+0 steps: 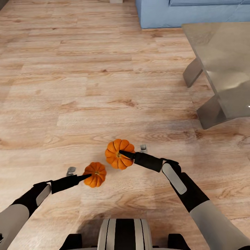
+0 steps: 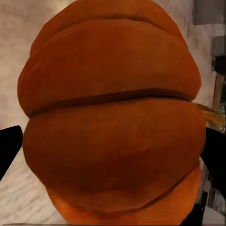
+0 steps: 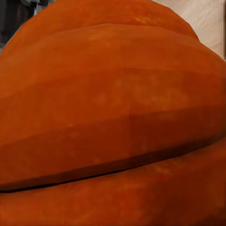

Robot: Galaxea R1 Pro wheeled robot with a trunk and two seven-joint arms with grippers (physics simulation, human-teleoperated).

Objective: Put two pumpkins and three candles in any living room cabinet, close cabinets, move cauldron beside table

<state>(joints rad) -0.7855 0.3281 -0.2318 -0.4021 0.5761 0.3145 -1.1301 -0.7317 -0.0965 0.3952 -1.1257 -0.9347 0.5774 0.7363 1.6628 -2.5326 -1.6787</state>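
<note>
Two orange ribbed pumpkins show in the head view, low over the wooden floor in front of my base. My left gripper (image 1: 89,176) is shut on the smaller-looking pumpkin (image 1: 95,174), which sits close up in the left wrist view (image 2: 113,117) between black fingers (image 2: 9,150). My right gripper (image 1: 122,153) is shut on the other pumpkin (image 1: 119,154), its finger lying across the dark stem; in the right wrist view that pumpkin (image 3: 113,117) hides the fingers. The table (image 1: 222,55), with a pale glassy top and slanted grey legs, stands at the right. Candles, cabinet and cauldron are out of view.
A blue sofa (image 1: 191,12) stands at the far side, just beyond the table. Light wooden floor (image 1: 69,86) stretches open to the left and ahead. My base (image 1: 124,234) is at the near edge of the head view.
</note>
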